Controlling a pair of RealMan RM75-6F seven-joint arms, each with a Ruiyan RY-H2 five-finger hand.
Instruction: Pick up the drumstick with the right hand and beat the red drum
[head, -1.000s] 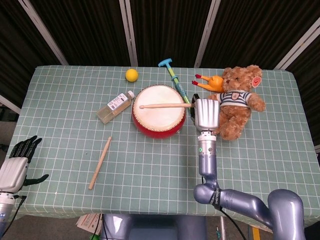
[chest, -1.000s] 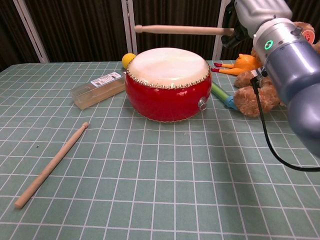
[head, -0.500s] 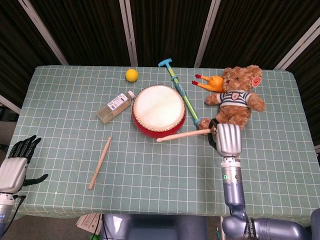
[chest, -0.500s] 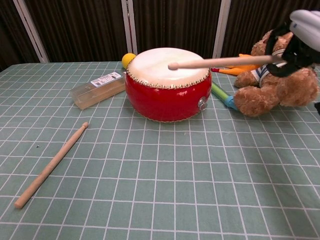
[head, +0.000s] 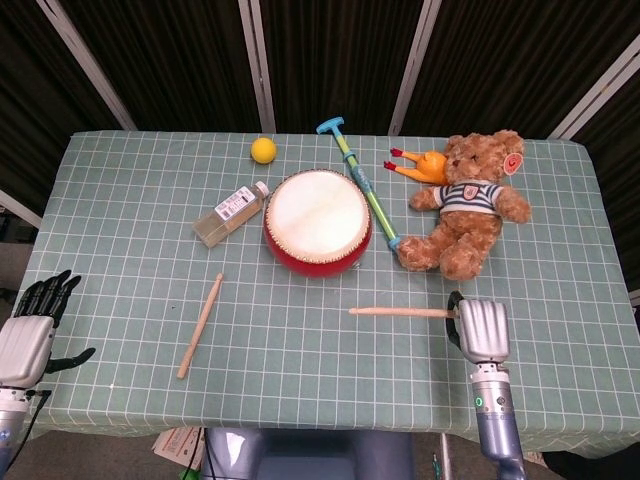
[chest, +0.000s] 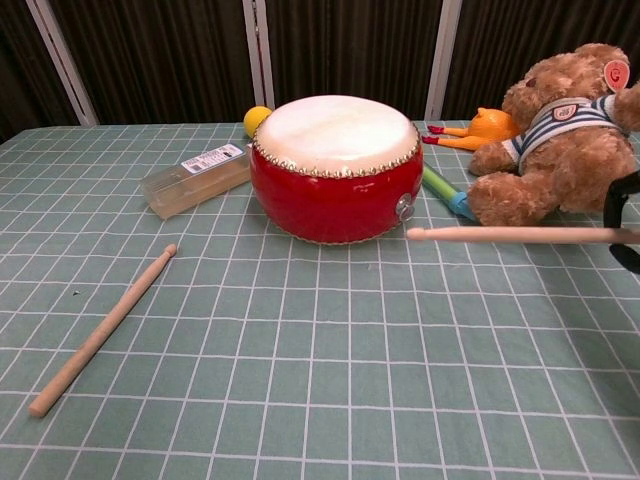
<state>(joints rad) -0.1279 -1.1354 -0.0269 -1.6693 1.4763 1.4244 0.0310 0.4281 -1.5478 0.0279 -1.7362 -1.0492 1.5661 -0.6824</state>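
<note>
The red drum (head: 317, 222) (chest: 334, 171) with a pale skin stands mid-table. My right hand (head: 482, 328) is near the table's front right and grips a wooden drumstick (head: 398, 312) (chest: 515, 235). The stick lies level, pointing left, its tip in front of and to the right of the drum, clear of it. In the chest view only a dark edge of that hand shows at the right border. A second drumstick (head: 201, 325) (chest: 103, 331) lies on the cloth at the front left. My left hand (head: 30, 334) hangs off the table's left front corner, fingers spread, holding nothing.
A clear bottle (head: 231, 214) lies left of the drum. A yellow ball (head: 263, 150) sits behind it. A teal-handled green stick (head: 362, 184), an orange rubber chicken (head: 424, 163) and a teddy bear (head: 468, 200) fill the right rear. A green checked cloth (head: 300, 350) covers the table.
My right hand has drawn back toward the front right, carrying the drumstick from above the drum skin down past its front edge to a spot clear of the drum.
</note>
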